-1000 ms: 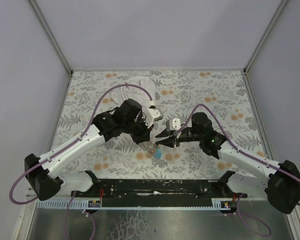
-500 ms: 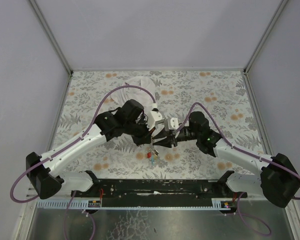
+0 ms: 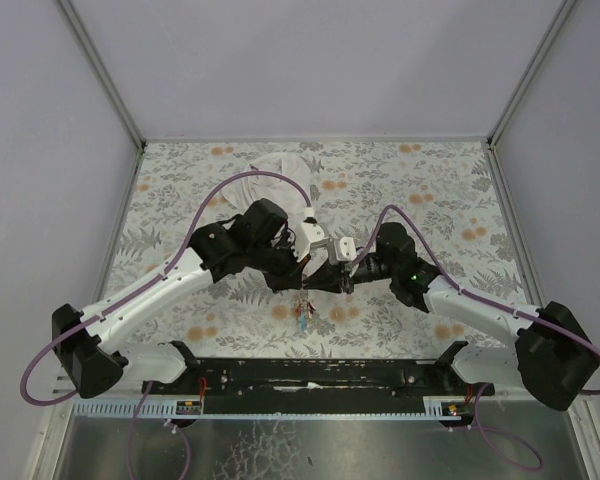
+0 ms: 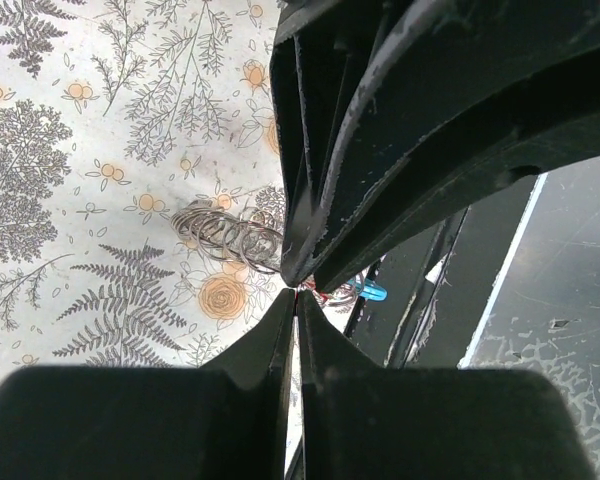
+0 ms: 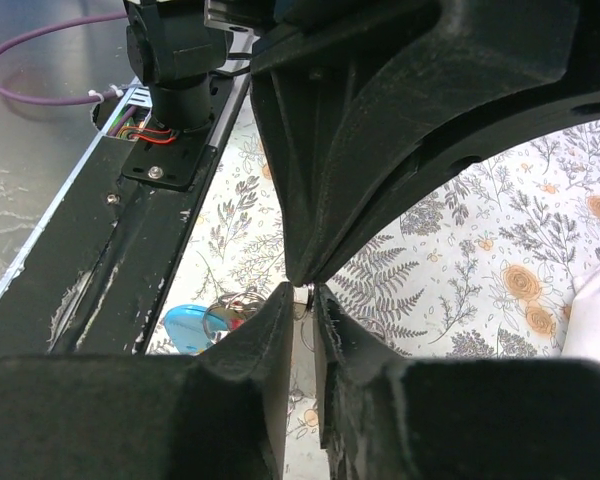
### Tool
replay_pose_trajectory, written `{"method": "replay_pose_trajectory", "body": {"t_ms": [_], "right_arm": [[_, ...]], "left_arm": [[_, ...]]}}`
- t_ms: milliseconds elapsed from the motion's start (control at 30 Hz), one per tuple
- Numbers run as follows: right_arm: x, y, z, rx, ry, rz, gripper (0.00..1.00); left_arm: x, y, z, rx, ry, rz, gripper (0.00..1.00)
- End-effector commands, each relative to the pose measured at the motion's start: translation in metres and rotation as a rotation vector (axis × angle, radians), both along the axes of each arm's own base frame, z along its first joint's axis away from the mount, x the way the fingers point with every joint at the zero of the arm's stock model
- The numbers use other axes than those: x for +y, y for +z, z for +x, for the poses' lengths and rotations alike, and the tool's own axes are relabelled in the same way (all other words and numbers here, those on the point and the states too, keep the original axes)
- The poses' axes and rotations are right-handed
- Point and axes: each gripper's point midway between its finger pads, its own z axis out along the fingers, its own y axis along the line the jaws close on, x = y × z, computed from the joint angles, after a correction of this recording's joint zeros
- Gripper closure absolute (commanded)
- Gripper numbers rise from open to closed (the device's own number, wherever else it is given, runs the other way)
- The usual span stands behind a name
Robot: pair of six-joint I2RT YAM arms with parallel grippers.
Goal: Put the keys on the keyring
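Both grippers meet tip to tip above the near middle of the table. My left gripper point(image 3: 300, 279) point(image 4: 295, 290) is shut, pinching the keyring at its tips. From there the keys point(image 3: 302, 312) dangle in a small bunch over the table. In the right wrist view my right gripper point(image 5: 302, 291) has its jaws drawn narrow, with the thin metal keyring point(image 5: 304, 294) filling the gap at their tips. Below hang the light-blue piece point(image 5: 185, 328) and a red key head point(image 5: 242, 312). The light-blue piece point(image 4: 373, 292) also peeks out behind the left fingers, and the strap is hidden.
A crumpled white cloth point(image 3: 280, 165) lies at the back of the floral table. The black mounting rail point(image 3: 310, 372) runs along the near edge just below the hanging keys. Purple cables arch over both arms.
My right gripper moved left to meet the left gripper and narrowed its jaws onto the ring. The bunch still hangs above the table.
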Motion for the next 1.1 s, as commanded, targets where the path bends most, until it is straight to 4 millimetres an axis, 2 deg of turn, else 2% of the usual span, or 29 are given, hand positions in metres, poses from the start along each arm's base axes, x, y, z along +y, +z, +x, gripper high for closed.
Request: {"method": "replay_pose_trajectory", "body": {"t_ms": [0, 100, 300, 333, 367, 433, 733, 1067], "right_arm": [[0.005, 0.007, 0.005, 0.017, -0.004, 0.005, 0.86], [0.005, 0.006, 0.006, 0.021, -0.01, 0.004, 0.99], [0.005, 0.007, 0.006, 0.041, -0.017, 0.005, 1.0], [0.005, 0.007, 0.005, 0.046, -0.013, 0.004, 0.98], [0.005, 0.007, 0.005, 0.051, -0.01, -0.001, 0.9], [0.005, 0.006, 0.005, 0.057, -0.009, -0.007, 0.82], [0.007, 0.006, 0.007, 0.061, -0.006, -0.003, 0.85], [0.005, 0.016, 0.005, 0.033, -0.015, 0.031, 0.81]], "left_arm": [[-0.013, 0.018, -0.005, -0.045, -0.073, -0.081, 1.0], [-0.013, 0.02, -0.005, -0.052, -0.073, -0.091, 1.0], [-0.014, 0.026, -0.009, -0.076, -0.078, -0.144, 1.0], [-0.014, 0.027, -0.009, -0.079, -0.08, -0.146, 1.0], [-0.014, 0.027, -0.008, -0.083, -0.082, -0.145, 1.0], [-0.014, 0.026, -0.008, -0.083, -0.083, -0.142, 1.0], [-0.014, 0.024, -0.01, -0.077, -0.095, -0.141, 1.0], [-0.016, 0.018, -0.009, -0.058, -0.104, -0.125, 1.0]]}}
